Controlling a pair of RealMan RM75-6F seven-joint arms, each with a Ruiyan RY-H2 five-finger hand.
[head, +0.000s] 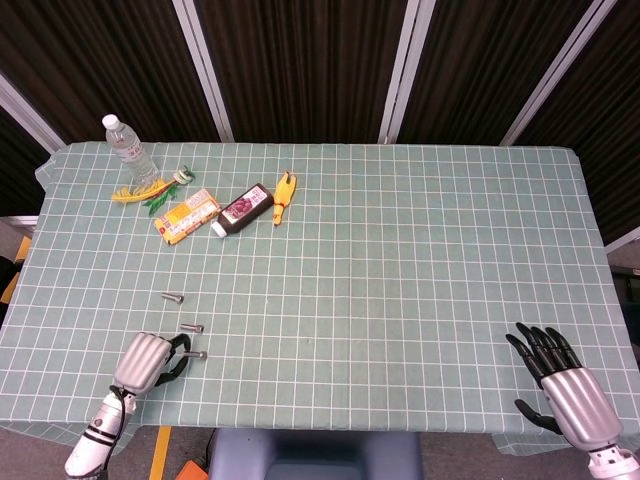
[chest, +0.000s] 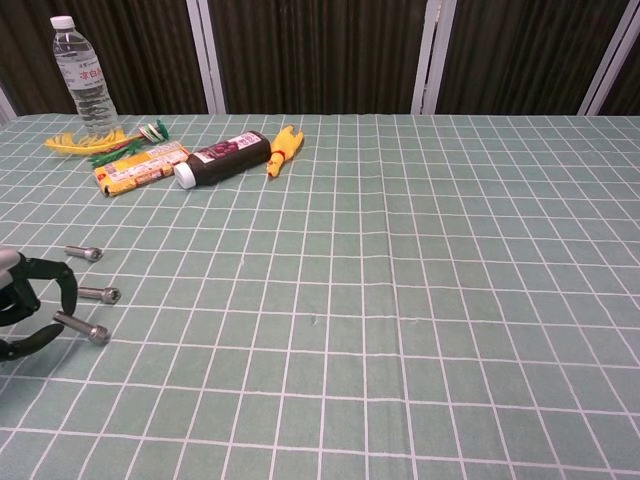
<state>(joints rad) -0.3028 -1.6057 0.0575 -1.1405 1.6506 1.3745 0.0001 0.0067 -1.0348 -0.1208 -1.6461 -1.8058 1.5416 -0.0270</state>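
Observation:
My left hand (head: 145, 362) is low at the table's near left corner, also seen at the left edge of the chest view as left hand (chest: 25, 305). Its curled fingers and thumb pinch the end of a steel bolt (chest: 83, 328), which sticks out to the right, tilted just above the cloth; the head view shows that bolt (head: 194, 354) too. Two more bolts (chest: 98, 293) (chest: 83, 253) lie loose just beyond it. My right hand (head: 565, 385) hovers at the near right corner, fingers spread, holding nothing.
At the far left stand a water bottle (head: 128, 148), a yellow packet (head: 187, 215), a dark bottle lying down (head: 243, 208), a small yellow rubber chicken and green and yellow bits (head: 150, 190). A green checked cloth (head: 400, 270) covers the table.

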